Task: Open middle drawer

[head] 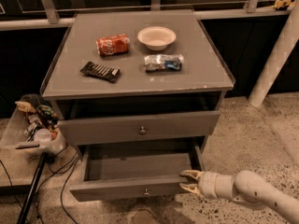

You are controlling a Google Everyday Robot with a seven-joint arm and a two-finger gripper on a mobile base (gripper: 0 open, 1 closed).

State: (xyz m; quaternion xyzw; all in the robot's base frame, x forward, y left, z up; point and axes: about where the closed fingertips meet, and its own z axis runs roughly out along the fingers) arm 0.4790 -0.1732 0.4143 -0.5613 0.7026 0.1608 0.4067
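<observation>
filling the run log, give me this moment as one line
task: open middle drawer | middle drawer: pulled out | gripper: at its front's right end, fingers apart

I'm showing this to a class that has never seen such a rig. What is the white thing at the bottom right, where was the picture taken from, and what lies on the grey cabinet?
The white thing is a robot's single arm. It ends in a gripper with two fingers. There is only one picture, looking down at the cabinet from the front; where the camera is mounted is not known. On top lie a red can on its side, a white bowl, a dark wrapped bar and a blue-and-silver packet. The middle drawer stands pulled out. The fingers are apart at the right end of its front and carry nothing.
</observation>
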